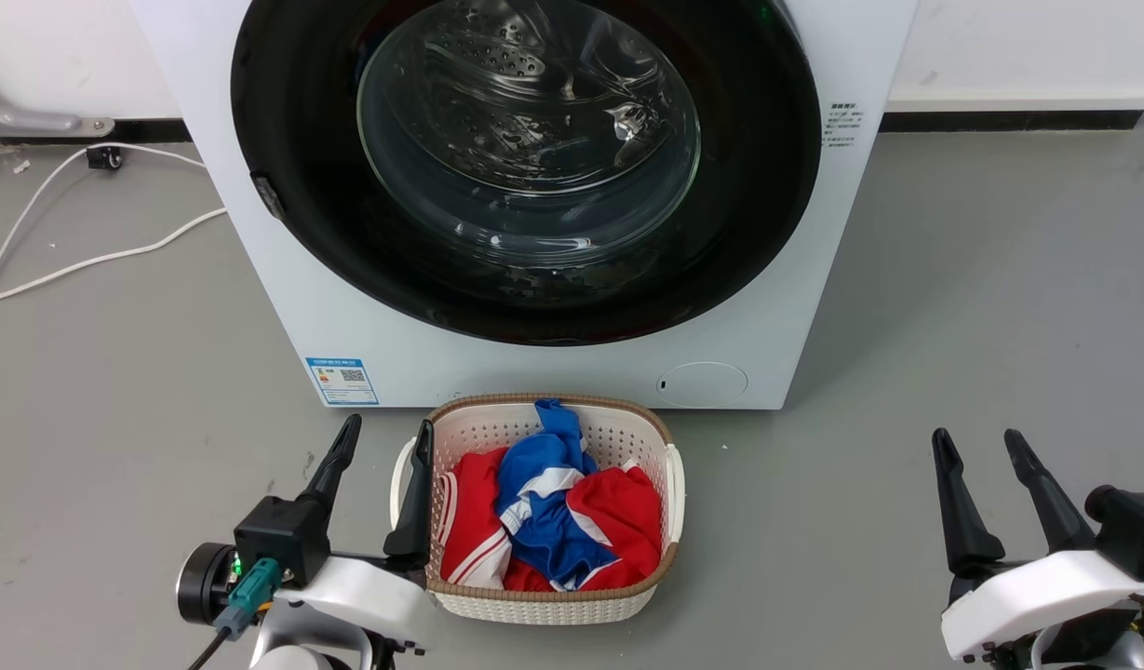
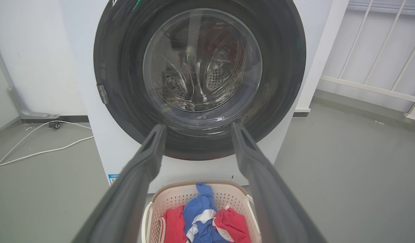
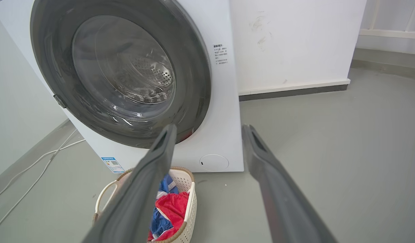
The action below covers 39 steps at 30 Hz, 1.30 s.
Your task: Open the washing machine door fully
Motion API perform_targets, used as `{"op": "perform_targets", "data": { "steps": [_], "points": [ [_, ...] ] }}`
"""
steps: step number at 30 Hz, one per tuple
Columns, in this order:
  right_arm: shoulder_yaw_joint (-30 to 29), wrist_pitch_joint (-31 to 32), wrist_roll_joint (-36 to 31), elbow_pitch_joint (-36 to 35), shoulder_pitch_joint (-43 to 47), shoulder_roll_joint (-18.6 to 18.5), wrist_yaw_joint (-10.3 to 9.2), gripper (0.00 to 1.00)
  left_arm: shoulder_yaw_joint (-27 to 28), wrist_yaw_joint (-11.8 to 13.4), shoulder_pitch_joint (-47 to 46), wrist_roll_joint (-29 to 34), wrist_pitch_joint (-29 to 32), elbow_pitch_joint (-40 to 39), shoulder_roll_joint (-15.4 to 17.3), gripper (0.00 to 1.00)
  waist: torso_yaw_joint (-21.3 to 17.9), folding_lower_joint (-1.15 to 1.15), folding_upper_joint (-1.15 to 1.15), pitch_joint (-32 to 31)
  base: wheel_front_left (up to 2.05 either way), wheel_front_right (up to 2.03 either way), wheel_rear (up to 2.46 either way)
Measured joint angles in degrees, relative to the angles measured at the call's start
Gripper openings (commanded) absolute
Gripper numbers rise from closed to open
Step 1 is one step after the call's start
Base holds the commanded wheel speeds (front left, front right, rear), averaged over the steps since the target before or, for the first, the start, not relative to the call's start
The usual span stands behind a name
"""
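The washing machine door (image 1: pixel 748 186) is a glossy black disc with a clear glass bowl at its centre, lying flat against the white machine's front, with a small latch tab on its left edge. It faces me in the left wrist view (image 2: pixel 119 67) and stands at an angle in the right wrist view (image 3: pixel 190 67). My left gripper (image 1: pixel 385 437) hangs open low at the left, well short of the door, beside the basket. My right gripper (image 1: pixel 979 444) is open at the lower right, over bare floor. Nothing is between either pair of fingers.
A white laundry basket (image 1: pixel 669 484) with red and blue clothes stands on the grey floor right below the door. White cables (image 1: pixel 87 256) trail across the floor at the left. A small round white flap (image 1: pixel 702 382) sits low on the machine. A white wall (image 1: pixel 1028 46) runs behind at the right.
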Motion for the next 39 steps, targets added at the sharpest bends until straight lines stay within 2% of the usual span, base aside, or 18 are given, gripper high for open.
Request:
{"op": "perform_targets", "data": {
  "steps": [10, 27, 39],
  "points": [
    [0.16, -0.34, -4.54, -0.24, 0.38, 0.01, 0.01, 1.0, 0.2, -0.05, 0.26, 3.71, -1.14, 0.77, -0.33, 1.0, -0.16, 0.0, 0.0, -0.03, 0.0, 0.0, 0.0],
    [0.52, -1.79, -10.07, 0.59, 0.53, 0.02, 0.01, 1.0, 2.2, -1.86, 0.6, 6.86, -2.94, 2.88, -1.85, 1.0, -0.25, 0.0, 0.0, -0.23, 0.0, 0.0, 0.0],
    [0.49, -2.72, -9.47, 1.97, 0.53, 0.03, 0.1, 1.0, 3.99, -3.14, 0.73, 6.53, -3.24, 4.12, -3.16, 1.0, -0.15, 0.0, 0.0, -0.43, 0.0, 0.0, 0.0]
  ]
}}
